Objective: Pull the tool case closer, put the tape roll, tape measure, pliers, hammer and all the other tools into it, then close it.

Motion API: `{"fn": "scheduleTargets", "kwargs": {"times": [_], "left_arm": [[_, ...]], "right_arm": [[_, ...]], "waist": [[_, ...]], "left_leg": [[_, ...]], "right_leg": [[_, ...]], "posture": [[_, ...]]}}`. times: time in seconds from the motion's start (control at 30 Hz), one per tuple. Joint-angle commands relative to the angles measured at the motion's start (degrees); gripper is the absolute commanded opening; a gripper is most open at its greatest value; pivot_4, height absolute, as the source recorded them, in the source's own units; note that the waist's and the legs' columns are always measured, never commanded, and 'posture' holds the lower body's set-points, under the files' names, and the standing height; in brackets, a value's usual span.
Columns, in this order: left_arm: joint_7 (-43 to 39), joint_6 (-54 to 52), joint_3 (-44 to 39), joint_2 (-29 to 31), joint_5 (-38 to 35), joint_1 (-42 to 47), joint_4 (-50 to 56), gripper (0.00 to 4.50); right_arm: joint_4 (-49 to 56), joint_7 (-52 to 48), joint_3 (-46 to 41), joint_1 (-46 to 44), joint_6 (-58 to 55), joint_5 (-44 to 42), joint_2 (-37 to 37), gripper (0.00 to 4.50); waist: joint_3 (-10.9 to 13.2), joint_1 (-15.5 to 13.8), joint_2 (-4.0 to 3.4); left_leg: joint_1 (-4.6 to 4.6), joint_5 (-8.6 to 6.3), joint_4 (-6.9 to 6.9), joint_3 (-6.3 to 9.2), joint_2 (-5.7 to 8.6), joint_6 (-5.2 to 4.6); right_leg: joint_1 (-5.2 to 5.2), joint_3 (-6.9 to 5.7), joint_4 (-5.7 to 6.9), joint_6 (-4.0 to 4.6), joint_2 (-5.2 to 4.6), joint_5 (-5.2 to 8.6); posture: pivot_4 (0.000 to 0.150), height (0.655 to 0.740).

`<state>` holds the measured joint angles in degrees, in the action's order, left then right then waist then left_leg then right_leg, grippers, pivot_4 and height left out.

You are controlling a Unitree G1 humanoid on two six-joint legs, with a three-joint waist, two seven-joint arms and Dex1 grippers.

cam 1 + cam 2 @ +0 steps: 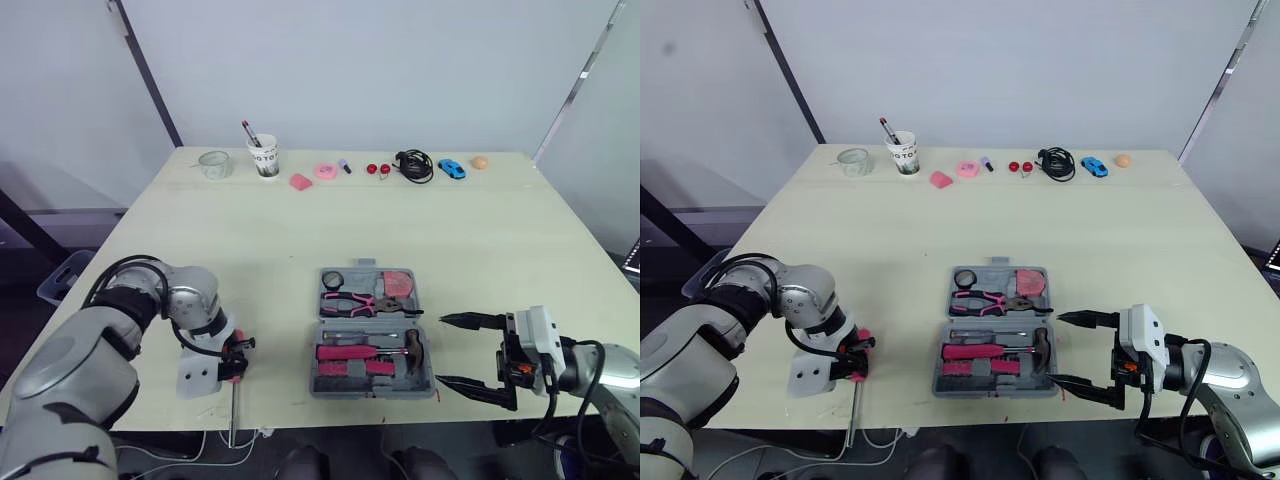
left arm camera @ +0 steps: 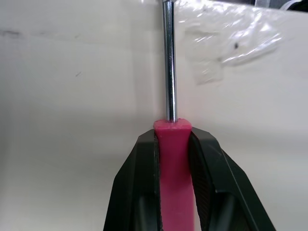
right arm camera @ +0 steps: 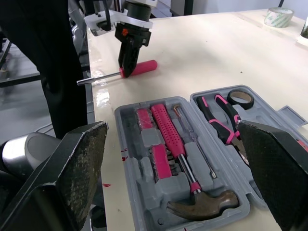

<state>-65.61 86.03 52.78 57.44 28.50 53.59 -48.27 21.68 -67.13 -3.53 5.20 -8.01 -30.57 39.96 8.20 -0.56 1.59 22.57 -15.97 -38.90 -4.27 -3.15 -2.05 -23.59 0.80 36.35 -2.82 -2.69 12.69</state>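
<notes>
Open grey tool case (image 1: 372,394) sits mid-way along the desk's (image 1: 300,240) front edge, holding hammer (image 3: 192,192), pliers (image 3: 219,120) and tape roll (image 3: 240,98). Left gripper (image 1: 238,358) clamps a pink-handled screwdriver (image 3: 139,68) near the front-left corner, its shaft seemingly overhanging the edge. Right gripper (image 1: 441,350), fingers spread wide, sits just right of the case.

**A:** Screwdriver (image 2: 172,144): mirror-bright metal shaft, matt pink plastic handle!

**B:** Left claw (image 2: 174,137) fingers (image 2: 139,183), smooth black plastic, slight sheen. Right claw (image 1: 442,350) pads (image 3: 72,168): rough, grainy.

**A:** Tool case (image 3: 122,130), dull grey plastic. Hammer (image 3: 168,130): dark metal head, textured pink grip.

**B:** Bench (image 3: 202,53) pale, smooth, faintly glossy, catching light near its edge.
</notes>
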Motion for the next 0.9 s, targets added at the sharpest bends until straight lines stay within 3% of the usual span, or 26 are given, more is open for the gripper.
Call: {"fn": "scheduleTargets", "kwargs": {"times": [0.03, 0.2, 0.37, 0.5, 0.73, 0.9], "left_arm": [[-3.8, -7.6, -0.7, 5.5, -11.3, -0.4, 6.9, 0.33], [-10.3, -30.7, -7.3, 3.7, -26.1, -4.5, 16.3, 0.33], [-9.4, -49.0, -15.8, 7.4, -31.6, -15.3, 30.4, 0.33], [-3.4, -73.8, -25.3, 13.2, -40.4, -28.9, 43.8, 0.33], [8.4, -106.0, -41.8, 14.7, -50.5, -45.2, 59.9, 0.33], [22.8, -126.8, -56.1, 7.6, -56.8, -54.7, 68.0, 0.33]], "right_arm": [[0.5, -0.2, -0.4, -0.4, 1.3, -0.3, -0.2, 4.50], [0.4, -0.2, -0.2, 0.3, 2.0, 0.1, -0.3, 4.50], [0.2, 0.0, 0.1, 0.6, 2.6, 0.4, -0.5, 4.50], [-0.3, 0.1, 0.5, 0.3, 2.9, 0.3, -1.0, 4.50], [-2.6, -0.9, 0.7, -2.4, 3.4, -0.2, -1.5, 4.50], [-4.0, -2.0, 0.5, -2.8, 4.1, 0.1, -1.4, 4.50]], "waist": [[0.0, -0.1, 0.01], [0.0, -1.4, -0.11], [0.0, -0.2, -0.05], [0.0, 0.7, -0.08], [0.0, -0.3, -0.10], [0.0, -0.3, -0.16]], "left_leg": [[0.01, 0.00, 0.00, 0.02, -0.01, 0.00], [0.00, 0.00, -0.34, 0.06, 0.04, -0.01], [-0.02, 0.00, -0.40, 0.07, 0.00, 0.00], [-0.19, 0.00, -0.29, 0.02, -0.11, 0.00], [-0.20, 0.00, -0.30, -0.01, -0.09, 0.01], [-0.23, 0.00, -0.27, 0.01, -0.08, 0.01]], "right_leg": [[-0.01, -0.01, 0.02, 0.00, 0.00, 0.00], [0.05, -0.01, 0.26, 0.16, -0.04, 0.14], [0.00, 0.01, 0.42, 0.09, 0.01, 0.09], [0.01, 0.14, 0.47, 0.03, 0.12, 0.07], [0.00, 0.10, 0.47, 0.01, 0.03, 0.30], [0.02, 0.12, 0.46, 0.03, 0.02, 0.30]], "posture": [[0.150, 0.7400], [0.150, 0.7400], [0.150, 0.7400], [0.150, 0.7400], [0.150, 0.7400], [0.150, 0.7400]]}}
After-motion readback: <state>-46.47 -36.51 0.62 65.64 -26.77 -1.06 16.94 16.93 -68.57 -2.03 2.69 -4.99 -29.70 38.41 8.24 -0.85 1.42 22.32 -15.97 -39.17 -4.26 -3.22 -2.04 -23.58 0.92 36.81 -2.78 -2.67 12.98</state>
